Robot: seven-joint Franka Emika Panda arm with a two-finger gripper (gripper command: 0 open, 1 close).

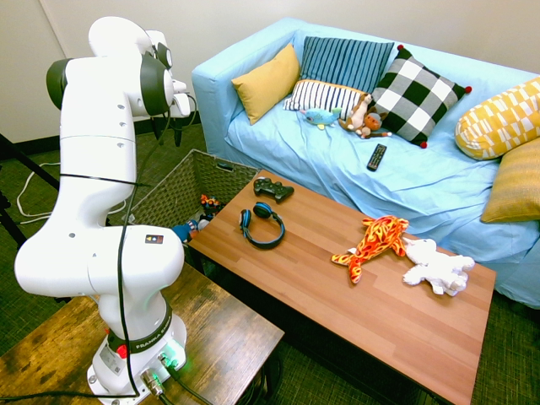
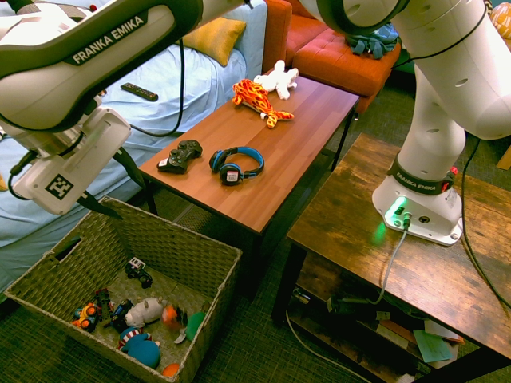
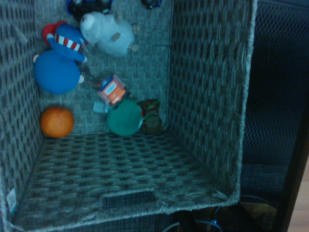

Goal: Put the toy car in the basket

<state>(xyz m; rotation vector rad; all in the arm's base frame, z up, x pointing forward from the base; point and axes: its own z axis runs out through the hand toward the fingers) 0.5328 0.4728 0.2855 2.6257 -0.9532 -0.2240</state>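
Second exterior view: "FRANKA EMIKA" on arm link and base. Gripper above basket, fingers apart. Toy car, orange-red and white, within the basket walls, blurred; wrist view puts it beside a green round toy. Headphones carry a white sticker, print illegible. Pale label on basket wall, unreadable.

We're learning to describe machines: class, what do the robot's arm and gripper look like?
The arm is glossy white with rounded joints, dark grey bands and "FRANKA EMIKA" lettering; a thin black cable runs along it. The gripper has a white body bearing a black-and-white square marker.
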